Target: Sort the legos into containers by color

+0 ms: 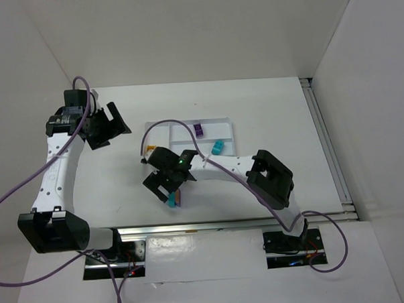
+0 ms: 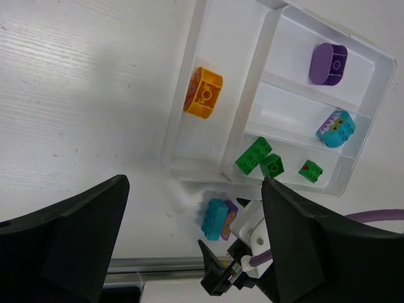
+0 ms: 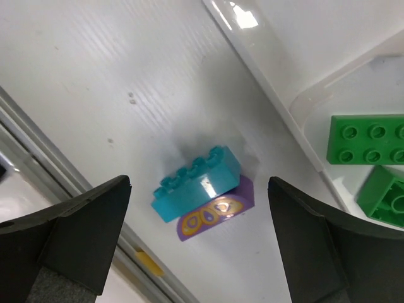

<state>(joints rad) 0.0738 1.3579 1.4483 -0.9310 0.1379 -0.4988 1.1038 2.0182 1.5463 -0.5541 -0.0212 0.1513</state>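
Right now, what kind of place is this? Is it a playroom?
Probably a robot test booth, not a playroom: plain white walls box in a white table, the left arm and right arm are bolted at its near edge, and purple cables trail from them.

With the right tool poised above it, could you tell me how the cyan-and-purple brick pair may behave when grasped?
The brick pair looks like stiff, light moulded plastic. Its glossy cyan face may slip slightly. Being two joined pieces, it might split if squeezed unevenly.
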